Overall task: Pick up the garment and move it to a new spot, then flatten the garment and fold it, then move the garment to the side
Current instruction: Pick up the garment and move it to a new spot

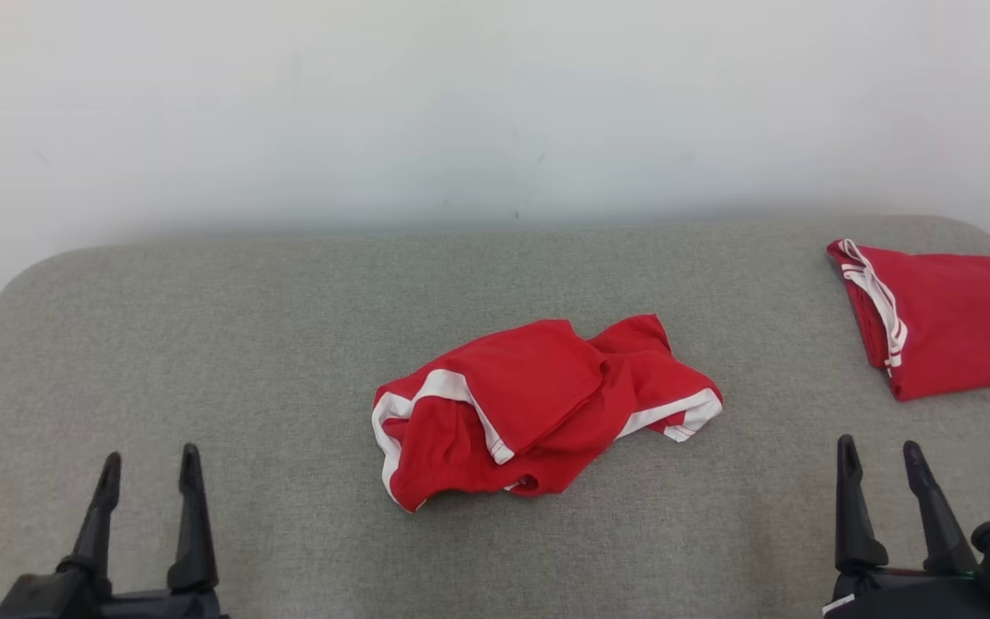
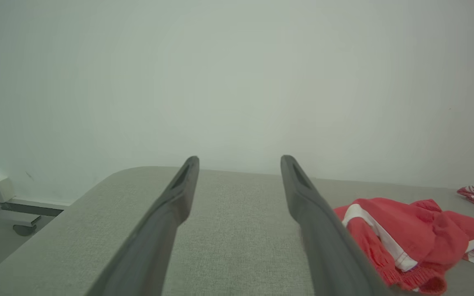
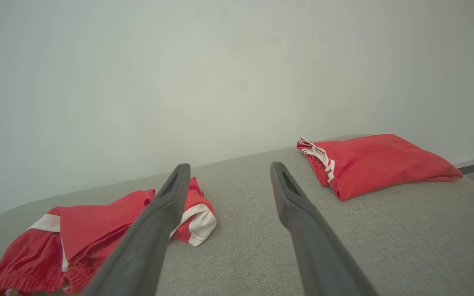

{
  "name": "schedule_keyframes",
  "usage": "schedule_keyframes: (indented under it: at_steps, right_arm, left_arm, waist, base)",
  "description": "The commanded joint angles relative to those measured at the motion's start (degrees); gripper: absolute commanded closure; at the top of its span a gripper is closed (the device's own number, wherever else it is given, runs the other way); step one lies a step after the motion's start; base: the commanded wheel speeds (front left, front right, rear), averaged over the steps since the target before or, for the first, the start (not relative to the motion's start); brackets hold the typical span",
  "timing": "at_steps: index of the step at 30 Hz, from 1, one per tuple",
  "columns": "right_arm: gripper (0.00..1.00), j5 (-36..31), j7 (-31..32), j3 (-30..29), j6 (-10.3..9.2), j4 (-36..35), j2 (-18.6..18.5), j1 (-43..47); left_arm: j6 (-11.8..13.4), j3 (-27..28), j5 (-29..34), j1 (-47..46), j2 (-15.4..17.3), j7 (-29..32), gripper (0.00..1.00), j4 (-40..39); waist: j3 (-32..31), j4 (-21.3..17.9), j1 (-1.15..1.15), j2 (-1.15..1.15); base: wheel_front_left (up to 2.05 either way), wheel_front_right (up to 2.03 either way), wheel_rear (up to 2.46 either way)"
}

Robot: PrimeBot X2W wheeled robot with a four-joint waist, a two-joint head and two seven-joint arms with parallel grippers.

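At the bottom of the head view the left gripper (image 1: pixel 151 453) sits in the lower left corner and the right gripper (image 1: pixel 879 443) in the lower right. Both have their jaws spread wide with nothing between them, fingers pointing up the frame over the grey padded surface (image 1: pixel 203 344).

Further up, in the middle of the frame, lies the crumpled red garment (image 1: pixel 538 413) with white trim, resting on the surface and apart from both grippers. It lies up and to the right of the left jaws, and up and to the left of the right jaws. Its long axis runs across the frame, tilting from lower left to upper right. The white-edged end at the right reaches closer to the right gripper than the bunched left end does to the left one, so the right arm looks slightly nearer, though the gap is modest. A two-armed reach inward looks equally open.

Beyond that, at the upper right edge, a folded red garment (image 1: pixel 950 318) lies well apart from the crumpled one. Behind everything stands a pale wall (image 1: pixel 495 103).
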Motion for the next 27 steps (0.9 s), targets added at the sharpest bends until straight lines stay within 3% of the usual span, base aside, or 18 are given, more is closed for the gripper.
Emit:
schedule_keyframes:
  at_steps: [1, 9, 17, 27]
  right_arm:
    - [0.0, 0.36, -0.24, 0.23, -0.16, 0.07, 0.02, 0.52]
    - [0.0, -0.23, -0.56, 3.02, -0.16, 0.83, 0.02, 0.76]
    - [0.0, -1.02, 0.13, 6.04, -0.16, 1.86, 0.01, 0.2]
    - [0.0, -1.05, -0.14, 8.2, -0.16, 2.94, -0.2, -0.46]
  left_arm:
    - [-0.41, 0.54, -0.05, 0.69, -0.49, -0.18, 0.0, -0.4]
    - [-3.54, 6.28, 2.91, 3.18, -3.51, -0.18, 0.0, 1.64]
    - [-7.83, 7.16, 5.83, 3.68, -5.17, -0.18, 0.0, 2.68]
    - [-9.69, 8.43, 7.32, 2.69, -6.37, -0.18, 0.0, 3.94]
  waist:
    - [-0.11, 0.26, 0.0, 0.0]
    - [-0.39, 0.98, 0.0, 0.0]
    - [-0.36, 0.86, 0.0, 0.0]
    - [0.29, 0.83, 0.0, 0.0]
  base:
    - [0.0, 0.0, 0.0]
    - [0.0, 0.0, 0.0]
    - [0.0, 0.0, 0.0]
    - [0.0, 0.0, 0.0]
